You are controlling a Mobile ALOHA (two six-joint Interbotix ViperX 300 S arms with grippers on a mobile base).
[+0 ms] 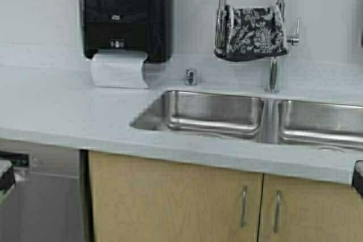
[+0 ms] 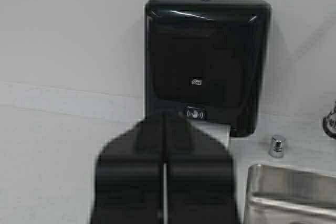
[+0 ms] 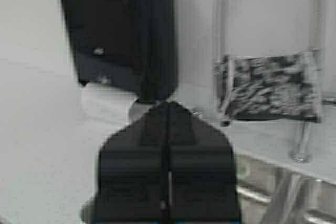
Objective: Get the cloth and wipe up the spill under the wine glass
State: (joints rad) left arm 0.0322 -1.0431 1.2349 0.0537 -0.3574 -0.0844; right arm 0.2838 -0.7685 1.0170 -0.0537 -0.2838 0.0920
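Observation:
The dark cloth (image 1: 251, 33) with its white leaf print hangs folded over the arched steel faucet (image 1: 273, 75) behind the sink; it also shows in the right wrist view (image 3: 270, 88). The wine glass and the spill are out of view. My left gripper (image 2: 164, 121) is shut and empty, held back from the counter and facing the black dispenser. My right gripper (image 3: 167, 109) is shut and empty, also held back, with the cloth off to one side of it. Only slivers of the arms show at the high view's lower corners.
A black paper towel dispenser (image 1: 126, 12) is on the wall with a white sheet (image 1: 119, 69) hanging out. A double steel sink (image 1: 227, 114) is set in the pale counter (image 1: 68, 111). A small chrome button (image 1: 190, 76) stands behind it. Wooden cabinet doors (image 1: 170, 202) are below.

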